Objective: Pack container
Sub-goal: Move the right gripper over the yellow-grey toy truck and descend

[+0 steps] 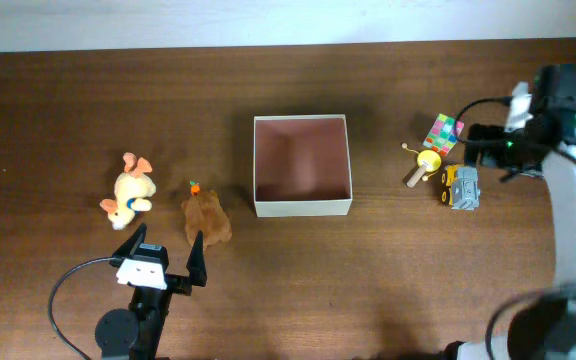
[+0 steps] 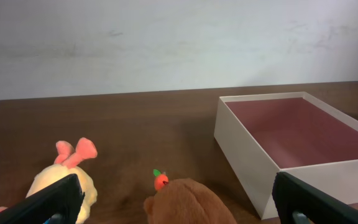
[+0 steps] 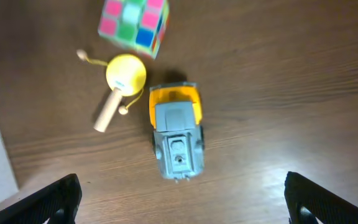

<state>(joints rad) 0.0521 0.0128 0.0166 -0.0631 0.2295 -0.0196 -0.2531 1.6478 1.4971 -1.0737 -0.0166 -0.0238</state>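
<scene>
One square, shallow, white-walled container (image 1: pixel 303 207) at the middle of the dark bench (image 1: pixel 68 100), lidless, pinkish-brown inside. Well left of the container, a yellow plush (image 1: pixel 131 190) with pink ears; between that and the container, a brown plush (image 1: pixel 206 218) with a small orange bit on top. Just on the near side of the brown plush, the left end effector (image 1: pixel 168 245), fingers spread wide, gripping nothing. Right of the container, clustered close, a coloured cube (image 1: pixel 444 131), a yellow rattle (image 1: pixel 425 163) and a grey-and-yellow truck (image 1: pixel 460 187). Farther right still, the right end effector (image 3: pixel 180 196), likewise spread wide with nothing held, looking down on the truck.
</scene>
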